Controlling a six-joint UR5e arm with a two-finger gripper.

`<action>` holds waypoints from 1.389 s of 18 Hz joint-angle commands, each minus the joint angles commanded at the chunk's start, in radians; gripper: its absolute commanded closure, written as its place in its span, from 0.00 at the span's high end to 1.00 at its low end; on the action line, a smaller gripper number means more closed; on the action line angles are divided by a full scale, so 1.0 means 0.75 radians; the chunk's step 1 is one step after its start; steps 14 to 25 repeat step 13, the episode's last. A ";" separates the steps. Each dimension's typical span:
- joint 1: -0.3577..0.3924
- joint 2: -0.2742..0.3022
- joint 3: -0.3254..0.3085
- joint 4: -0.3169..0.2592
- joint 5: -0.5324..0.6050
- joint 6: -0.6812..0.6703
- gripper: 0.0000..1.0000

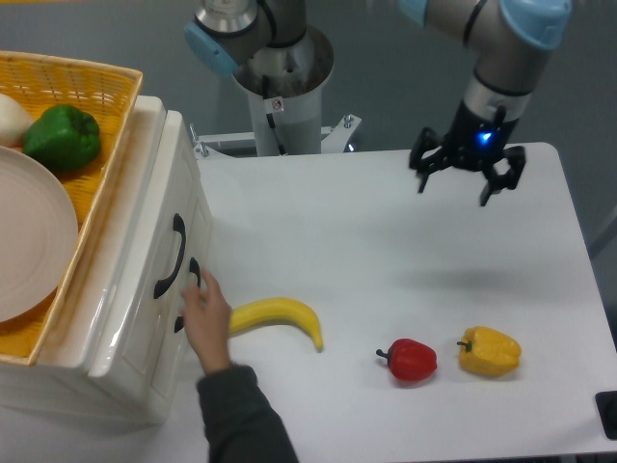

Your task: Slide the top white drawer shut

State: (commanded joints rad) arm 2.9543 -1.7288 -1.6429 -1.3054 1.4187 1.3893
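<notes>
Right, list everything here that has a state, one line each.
top white drawer: looks closed, front flush with the cabinet
lower drawer: looks closed, a person's hand at its handle
gripper: open, empty, above the table's far right
basket: on the cabinet, holding a plate and green pepper
banana: lying flat
</notes>
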 joint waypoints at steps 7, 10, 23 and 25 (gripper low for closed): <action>0.039 -0.057 -0.004 0.000 0.182 0.560 1.00; 0.035 -0.090 -0.020 0.004 0.174 0.622 1.00; 0.037 -0.110 -0.020 0.010 0.178 0.620 1.00; 0.037 -0.110 -0.020 0.010 0.178 0.620 1.00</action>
